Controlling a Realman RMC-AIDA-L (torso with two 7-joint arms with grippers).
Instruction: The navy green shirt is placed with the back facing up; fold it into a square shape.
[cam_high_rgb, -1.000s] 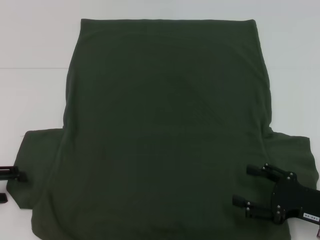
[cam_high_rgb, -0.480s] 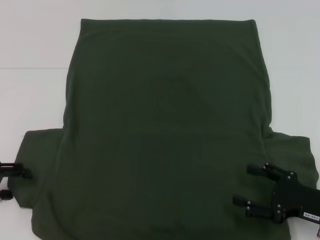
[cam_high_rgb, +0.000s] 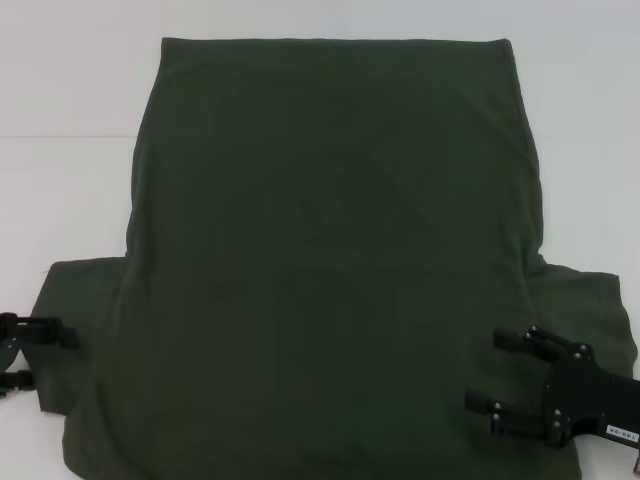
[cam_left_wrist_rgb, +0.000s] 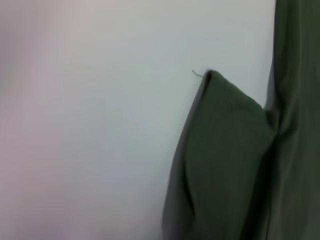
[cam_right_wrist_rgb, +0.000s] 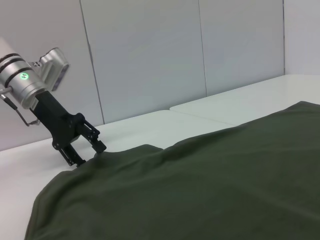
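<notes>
The navy green shirt (cam_high_rgb: 330, 250) lies spread flat on the white table (cam_high_rgb: 70, 150), hem at the far side and sleeves at the near corners. My left gripper (cam_high_rgb: 55, 358) is open at the outer edge of the left sleeve (cam_high_rgb: 75, 300), its fingers reaching over the sleeve's edge. It also shows in the right wrist view (cam_right_wrist_rgb: 91, 154), low at the sleeve's edge. My right gripper (cam_high_rgb: 482, 371) is open and empty over the shirt, by the right sleeve (cam_high_rgb: 590, 310). The left wrist view shows the sleeve (cam_left_wrist_rgb: 225, 150) on the table. The shirt fills the near part of the right wrist view (cam_right_wrist_rgb: 200, 185).
White table surface (cam_high_rgb: 580, 120) shows on both sides of the shirt and beyond the hem. Grey wall panels (cam_right_wrist_rgb: 150, 60) stand behind the table in the right wrist view.
My left gripper has moved right, farther over the edge of the left sleeve. The right gripper and the shirt have not moved.
</notes>
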